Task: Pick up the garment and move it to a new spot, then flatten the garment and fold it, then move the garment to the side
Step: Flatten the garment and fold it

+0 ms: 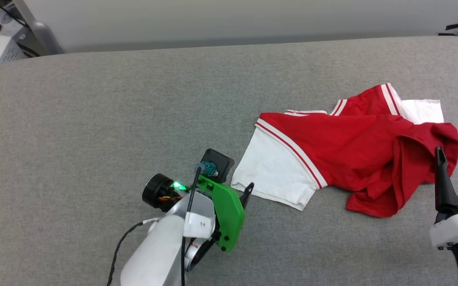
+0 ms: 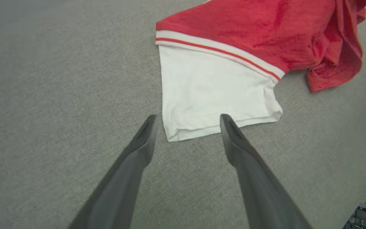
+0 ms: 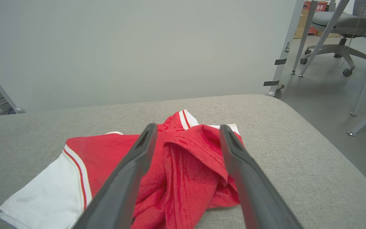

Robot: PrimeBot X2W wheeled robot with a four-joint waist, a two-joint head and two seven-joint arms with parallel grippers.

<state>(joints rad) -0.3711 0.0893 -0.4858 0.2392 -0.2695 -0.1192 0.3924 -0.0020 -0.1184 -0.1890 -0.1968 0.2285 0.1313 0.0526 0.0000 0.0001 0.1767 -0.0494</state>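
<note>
Left hand [image 2: 187,118] and right hand [image 1: 457,153], both spread, are flanking the crumpled red jersey [image 1: 352,139] near the table's [image 1: 94,119] right edge. Pinching only its bunched folds is risking a twisted lift.

Red garment [image 1: 352,139], white sleeves (red-striped trim), grey table [image 1: 94,119], dark hand fingers [image 2: 138,149]

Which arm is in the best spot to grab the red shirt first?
Probably left. The left end effector, open, sits low at the garment's white sleeve edge, fingers either side of its corner. The right end effector, also open, seems higher, over the bunched red part.
</note>
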